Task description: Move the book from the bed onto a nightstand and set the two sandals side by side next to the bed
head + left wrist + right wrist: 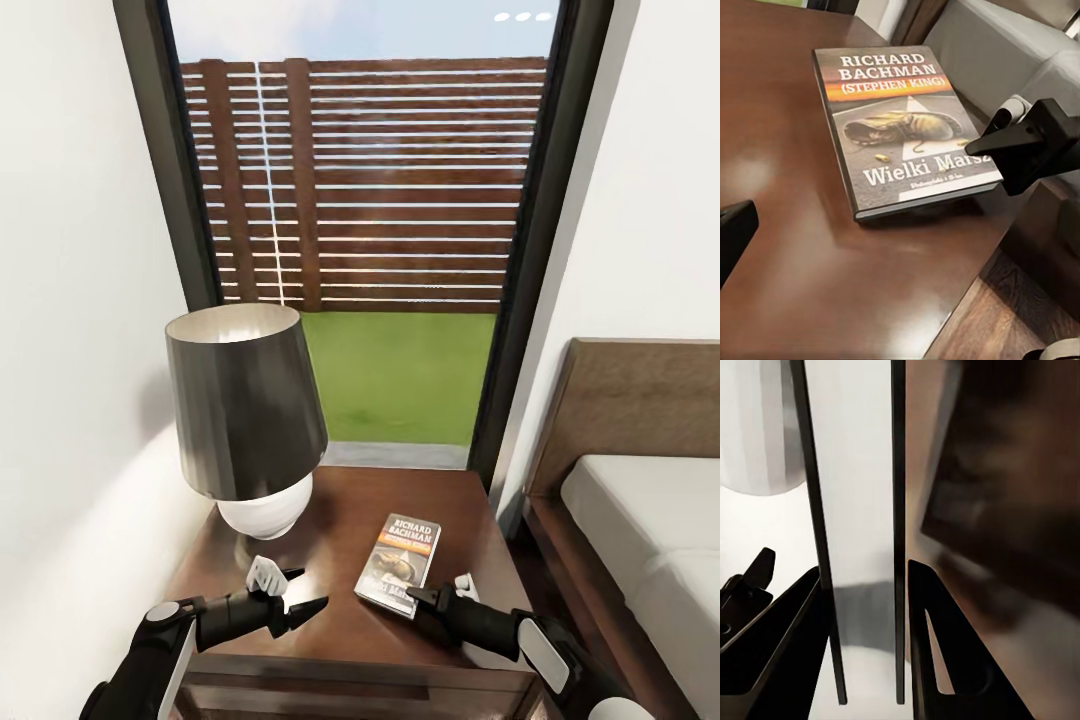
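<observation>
Book [400, 565] held just over nightstand [340, 625], near edge raised, cover up, w/ near corner between right gripper tips. Right jaws parted moderately in wrist view, book's near corner clamped between them. Left gripper [290, 600] well off to book's other side, hovering low over wood, fingers spread, empty.

Probably lowering/release stage of book placement. For a clean finish: lower book & release, then back right arm off straight & slightly up, away from cover, no sideways drag that could slide book toward front edge. Keep left arm clear of lamp [245, 420], which stands close behind it. Book is fully over the top, not overhanging, so no nudge needed.

Count: 1 book, 1 nightstand, 1 lamp, 1 bed [640, 520] beyond right arm's outer side, 2 grippers. Sandals: 0 seen, that part judged still to do.
</observation>
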Tool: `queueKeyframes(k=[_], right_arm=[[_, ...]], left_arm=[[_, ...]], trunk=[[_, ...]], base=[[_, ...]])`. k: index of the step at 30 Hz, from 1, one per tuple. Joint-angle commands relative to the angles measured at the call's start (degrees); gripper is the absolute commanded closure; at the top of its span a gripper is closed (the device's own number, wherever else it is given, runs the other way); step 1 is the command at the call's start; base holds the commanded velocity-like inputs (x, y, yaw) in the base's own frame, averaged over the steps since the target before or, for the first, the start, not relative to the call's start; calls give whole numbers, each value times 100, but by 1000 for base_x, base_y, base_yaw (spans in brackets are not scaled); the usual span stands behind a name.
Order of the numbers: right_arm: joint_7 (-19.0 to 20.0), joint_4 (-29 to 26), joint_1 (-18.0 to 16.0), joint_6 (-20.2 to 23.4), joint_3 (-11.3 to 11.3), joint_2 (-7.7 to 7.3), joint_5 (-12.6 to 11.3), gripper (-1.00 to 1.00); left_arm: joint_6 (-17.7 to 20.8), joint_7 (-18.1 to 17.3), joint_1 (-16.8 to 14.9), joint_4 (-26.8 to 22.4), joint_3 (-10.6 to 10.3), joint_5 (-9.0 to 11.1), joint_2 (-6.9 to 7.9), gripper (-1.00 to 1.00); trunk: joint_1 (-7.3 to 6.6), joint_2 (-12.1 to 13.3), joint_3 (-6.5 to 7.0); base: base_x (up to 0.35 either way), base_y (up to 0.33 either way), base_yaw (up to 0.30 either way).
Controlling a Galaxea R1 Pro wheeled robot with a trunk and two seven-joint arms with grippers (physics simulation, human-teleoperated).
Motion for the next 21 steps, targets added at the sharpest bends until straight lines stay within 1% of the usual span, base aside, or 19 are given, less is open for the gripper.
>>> queueKeyframes(k=[1, 4, 21], right_arm=[[-2, -2, -3, 25, 30, -8, -45, 100], [-2, -2, -2, 25, 31, -7, -45, 100], [-1, -2, -3, 25, 28, -6, -45, 100]], left_arm=[[60, -44, -4, -7, 26, -37, -9, -100], [60, -44, -4, -5, 27, -37, -9, -100], [60, -42, -4, -7, 31, -37, -9, -100]], trunk=[[-1, -3, -6], [7, -7, -72], [7, -7, -72]], base=[[0, 0, 0], [0, 0, 0], [0, 0, 0]])
